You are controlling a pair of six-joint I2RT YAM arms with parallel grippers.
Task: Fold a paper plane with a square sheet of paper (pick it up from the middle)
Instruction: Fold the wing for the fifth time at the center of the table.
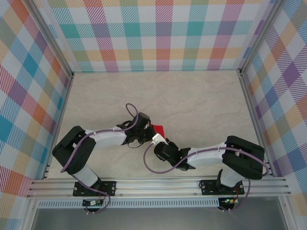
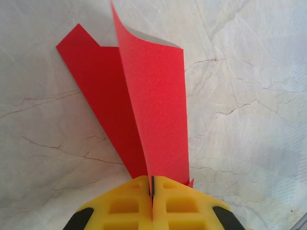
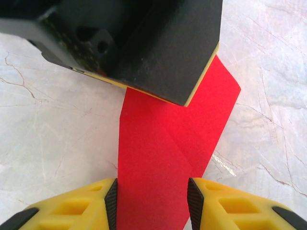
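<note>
The square sheet of paper (image 2: pixel 153 105) is bright red and folded into a long narrow shape. One flap stands up and the other lies on the table. My left gripper (image 2: pixel 152 186) is shut on its near end, its yellow jaws pressed together on the paper. In the right wrist view the paper (image 3: pixel 158 153) lies flat with a diagonal crease. My right gripper (image 3: pixel 152 206) is open, a pad at each long edge. The left gripper's black body (image 3: pixel 144 43) hangs over the far end. From above, a red corner (image 1: pixel 159 129) shows between the left gripper (image 1: pixel 145 125) and the right gripper (image 1: pixel 158 138).
The pale marble-patterned table (image 1: pixel 192 100) stretches behind both grippers. Checked walls (image 1: pixel 158 33) and metal rails (image 1: pixel 249 105) close it in at the back and sides. Both arms meet near the table's front middle, their purple cables (image 1: pixel 153 165) looping close by.
</note>
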